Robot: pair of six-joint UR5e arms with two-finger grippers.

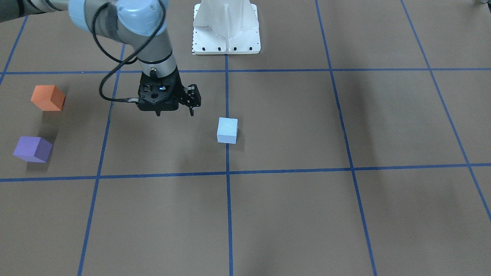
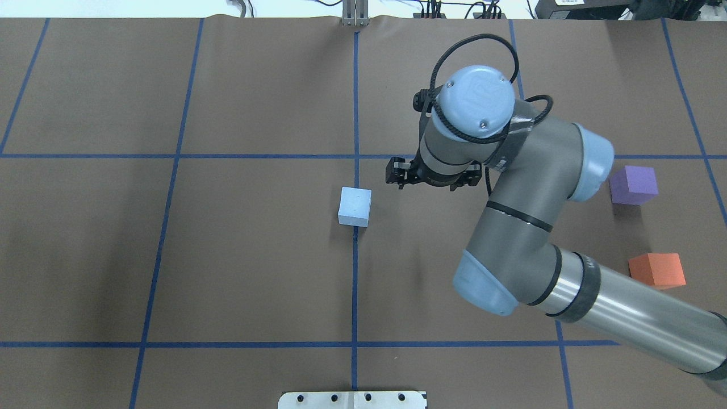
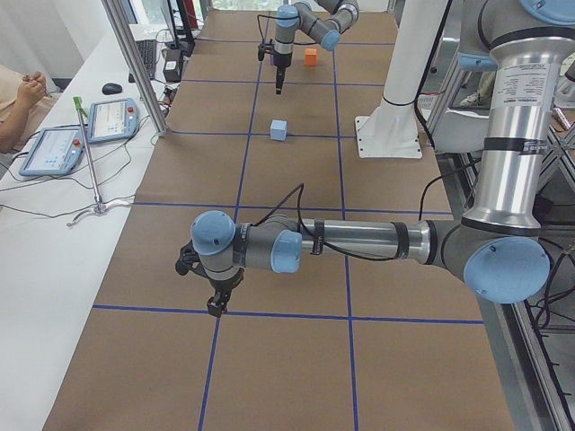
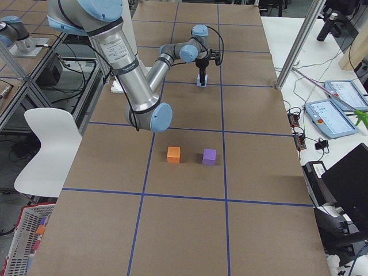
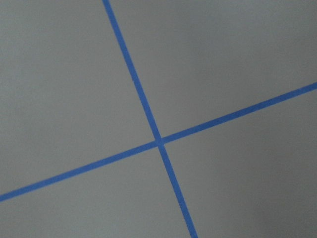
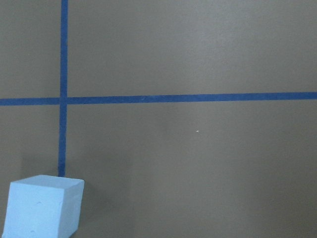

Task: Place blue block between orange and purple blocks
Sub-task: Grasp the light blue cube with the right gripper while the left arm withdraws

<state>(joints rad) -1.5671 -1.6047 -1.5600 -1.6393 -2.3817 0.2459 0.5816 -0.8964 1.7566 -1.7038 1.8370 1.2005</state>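
Observation:
The light blue block (image 1: 227,130) sits on the brown table on a blue tape line; it also shows in the overhead view (image 2: 355,207) and at the lower left of the right wrist view (image 6: 42,208). The orange block (image 1: 47,98) and the purple block (image 1: 32,149) stand apart on my right side of the table, with a gap between them (image 2: 657,270) (image 2: 633,184). My right gripper (image 1: 175,114) hangs above the table, open and empty, beside the blue block on the side toward the other two blocks. My left gripper (image 3: 216,305) hovers over a tape crossing far from the blocks; it is open.
The white robot pedestal (image 1: 226,30) stands at the table's robot-side edge. Blue tape lines (image 2: 355,113) grid the table. Tablets (image 3: 112,118) and a person's hand lie on a side bench. A white chair (image 4: 49,152) stands off the table.

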